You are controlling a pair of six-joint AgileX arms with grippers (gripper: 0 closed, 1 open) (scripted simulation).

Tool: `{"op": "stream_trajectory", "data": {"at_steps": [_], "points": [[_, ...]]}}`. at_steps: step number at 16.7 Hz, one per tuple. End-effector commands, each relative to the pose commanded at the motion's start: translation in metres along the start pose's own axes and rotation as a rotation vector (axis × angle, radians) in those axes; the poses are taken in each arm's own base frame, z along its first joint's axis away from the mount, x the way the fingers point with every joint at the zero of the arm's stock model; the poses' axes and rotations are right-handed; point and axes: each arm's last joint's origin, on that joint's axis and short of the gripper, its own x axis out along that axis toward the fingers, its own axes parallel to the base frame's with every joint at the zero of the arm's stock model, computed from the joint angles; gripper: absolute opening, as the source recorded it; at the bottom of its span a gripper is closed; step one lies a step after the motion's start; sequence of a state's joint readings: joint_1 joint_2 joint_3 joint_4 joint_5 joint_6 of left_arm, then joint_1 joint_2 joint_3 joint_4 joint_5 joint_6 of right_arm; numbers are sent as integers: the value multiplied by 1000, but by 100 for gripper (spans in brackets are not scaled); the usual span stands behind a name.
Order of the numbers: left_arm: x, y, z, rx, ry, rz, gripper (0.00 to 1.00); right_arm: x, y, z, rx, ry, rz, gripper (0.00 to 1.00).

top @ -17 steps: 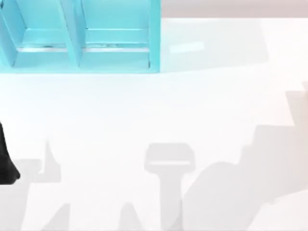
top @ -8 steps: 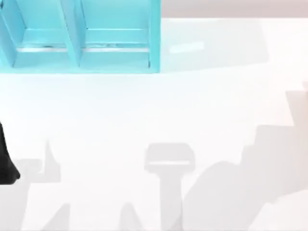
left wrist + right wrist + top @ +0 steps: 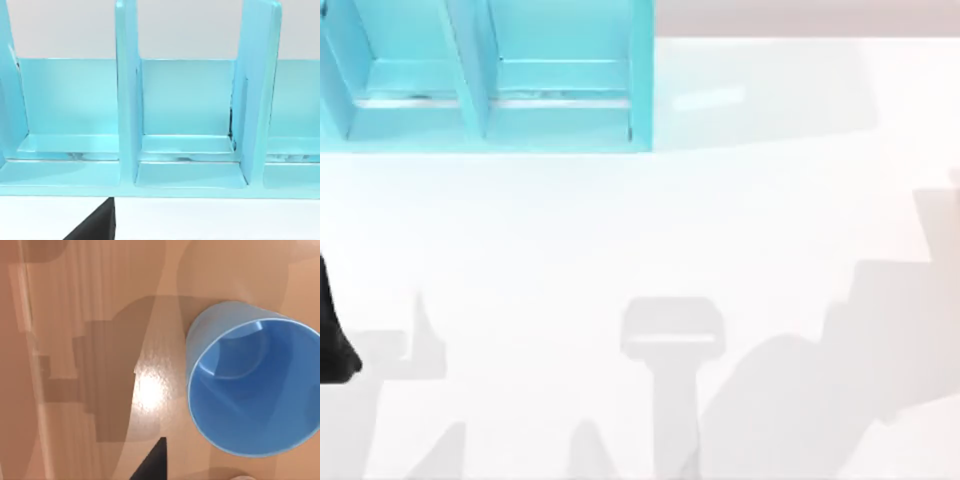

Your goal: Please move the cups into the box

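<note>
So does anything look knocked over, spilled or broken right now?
Nothing stands out. The blue cup stands upright, mouth open and empty, on the tabletop. The turquoise box looks intact, its dividers straight and its visible compartments empty.

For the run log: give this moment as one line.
box: table's left rear, compartments show no cups | blue cup: upright, under right wrist camera | left arm: left edge

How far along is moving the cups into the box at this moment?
Done: the compartments of the light blue divided box that show hold no cup, in the top view or the left wrist view.

In hand: a blue plastic cup stands upright, mouth open, on a wooden surface under the right wrist camera; no fingers grip it.

Left: that cup at least is outside the box.
</note>
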State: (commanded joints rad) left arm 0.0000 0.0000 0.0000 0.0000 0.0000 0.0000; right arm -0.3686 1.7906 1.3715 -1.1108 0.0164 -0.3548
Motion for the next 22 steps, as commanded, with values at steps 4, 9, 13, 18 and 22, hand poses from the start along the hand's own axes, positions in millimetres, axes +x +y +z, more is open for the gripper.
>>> {"op": "stream_trajectory", "data": {"at_steps": [4, 9, 13, 18, 22], "points": [[0, 0, 0, 0, 0, 0, 100, 0, 0, 0, 0, 0, 0, 100], [0, 0, 0, 0, 0, 0, 100, 0, 1, 0, -2, -1, 0, 100], [0, 0, 0, 0, 0, 0, 100, -14, -3, 4, 2, 14, 8, 100], [0, 0, 0, 0, 0, 0, 100, -79, -3, 8, -5, 2, 1, 100], [0, 0, 0, 0, 0, 0, 100, -100, -2, 3, -2, -1, 0, 100]]}}
